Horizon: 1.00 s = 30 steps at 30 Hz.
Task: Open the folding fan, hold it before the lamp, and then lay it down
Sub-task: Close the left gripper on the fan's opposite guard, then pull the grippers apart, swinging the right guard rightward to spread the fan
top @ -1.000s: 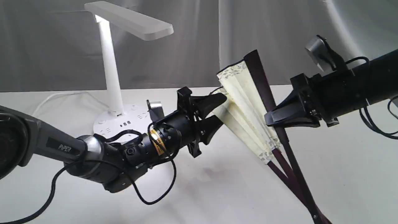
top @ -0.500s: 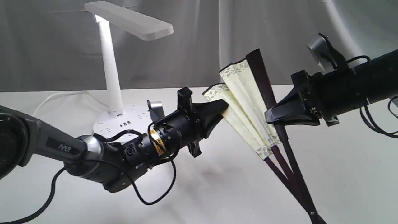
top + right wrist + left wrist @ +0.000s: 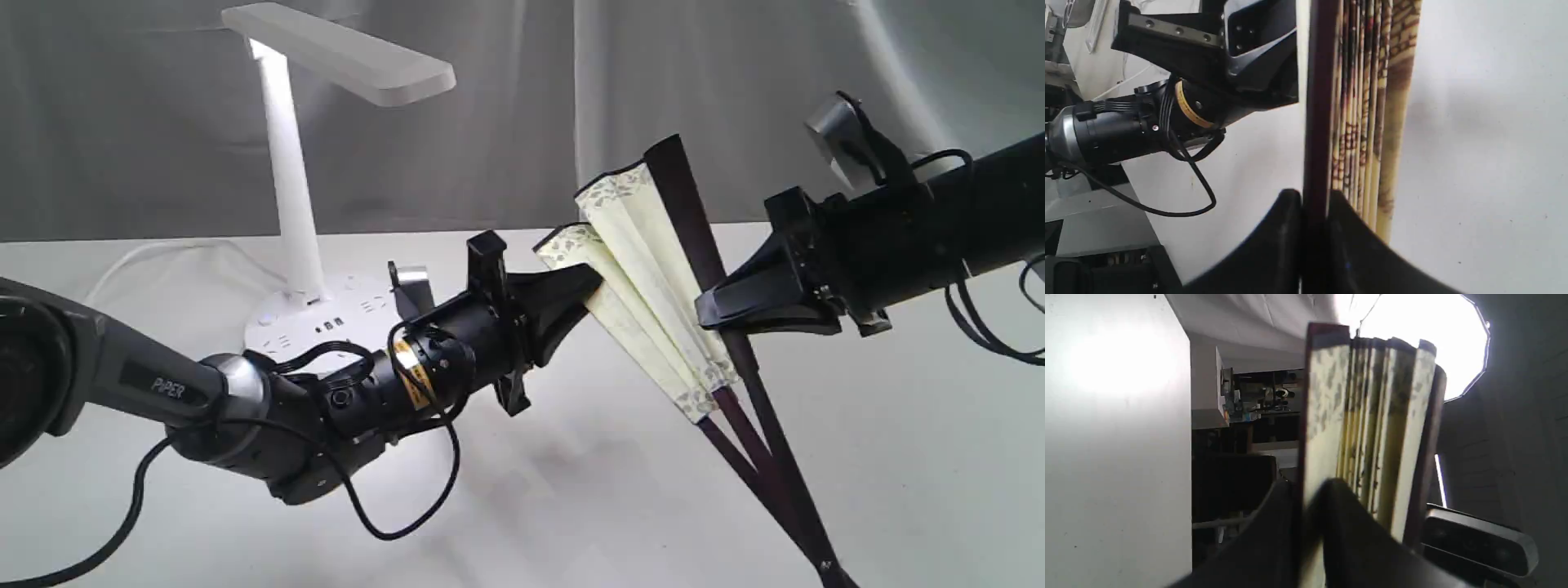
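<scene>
The folding fan [image 3: 645, 269] stands slanted in the air, partly spread, with cream pleats, a grey floral border and dark maroon ribs that meet low at the right. My left gripper [image 3: 589, 294] is shut on the fan's left outer guard and leaf [image 3: 1314, 428]. My right gripper [image 3: 709, 314] is shut on the dark right guard [image 3: 1316, 102]. The white lamp [image 3: 326, 73] stands behind at the left, lit, its round base [image 3: 326, 322] on the table. Both wrist views show the fan [image 3: 1367, 106] edge-on.
The lamp's white cord [image 3: 155, 257] curves over the table at the far left. A grey curtain [image 3: 522, 114] hangs behind the white table [image 3: 571, 506]. My left arm's black cable [image 3: 408, 523] loops down toward the tabletop.
My left gripper, open a second ago, has shut on the fan's left edge. The left leaf has pulled slightly away from the rest. The right gripper keeps its hold.
</scene>
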{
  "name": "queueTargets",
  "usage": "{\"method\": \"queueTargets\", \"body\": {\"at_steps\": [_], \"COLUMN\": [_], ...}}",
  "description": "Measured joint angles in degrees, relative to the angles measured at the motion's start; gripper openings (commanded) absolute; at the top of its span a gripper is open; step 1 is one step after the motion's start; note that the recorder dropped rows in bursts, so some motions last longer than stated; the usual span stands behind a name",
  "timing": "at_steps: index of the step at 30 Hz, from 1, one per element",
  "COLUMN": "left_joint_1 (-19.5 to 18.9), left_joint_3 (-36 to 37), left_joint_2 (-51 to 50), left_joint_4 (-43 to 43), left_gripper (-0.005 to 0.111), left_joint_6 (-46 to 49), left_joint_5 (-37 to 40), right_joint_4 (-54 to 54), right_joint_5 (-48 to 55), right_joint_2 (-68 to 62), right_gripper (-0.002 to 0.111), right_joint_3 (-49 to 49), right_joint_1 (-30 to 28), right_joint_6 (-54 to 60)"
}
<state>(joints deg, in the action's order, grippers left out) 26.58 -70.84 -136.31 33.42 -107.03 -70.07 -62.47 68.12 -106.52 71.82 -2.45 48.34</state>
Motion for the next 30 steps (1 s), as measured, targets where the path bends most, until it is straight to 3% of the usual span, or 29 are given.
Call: {"method": "queueTargets", "body": {"at_steps": [8,19,30], "left_joint_1": [0.0,0.0,0.0], "left_joint_3": [0.0,0.0,-1.57], "left_joint_2": [0.0,0.0,0.0], "left_joint_4": [0.46,2.61,6.91], "left_gripper": [0.0,0.0,0.0], "left_joint_6": [-0.91,-3.83,-4.86], "left_joint_5": [0.11,-0.01,0.1], "right_joint_4": [0.11,0.46,-6.63], "right_joint_5": [0.08,-1.89,-4.42], "right_joint_2": [0.0,0.0,-3.62], "right_gripper": [0.001,0.032,0.034], "right_joint_3": [-0.05,-0.05,-0.05], "right_joint_1": [0.0,0.0,0.0], "right_joint_6": [-0.1,-0.1,-0.1]}}
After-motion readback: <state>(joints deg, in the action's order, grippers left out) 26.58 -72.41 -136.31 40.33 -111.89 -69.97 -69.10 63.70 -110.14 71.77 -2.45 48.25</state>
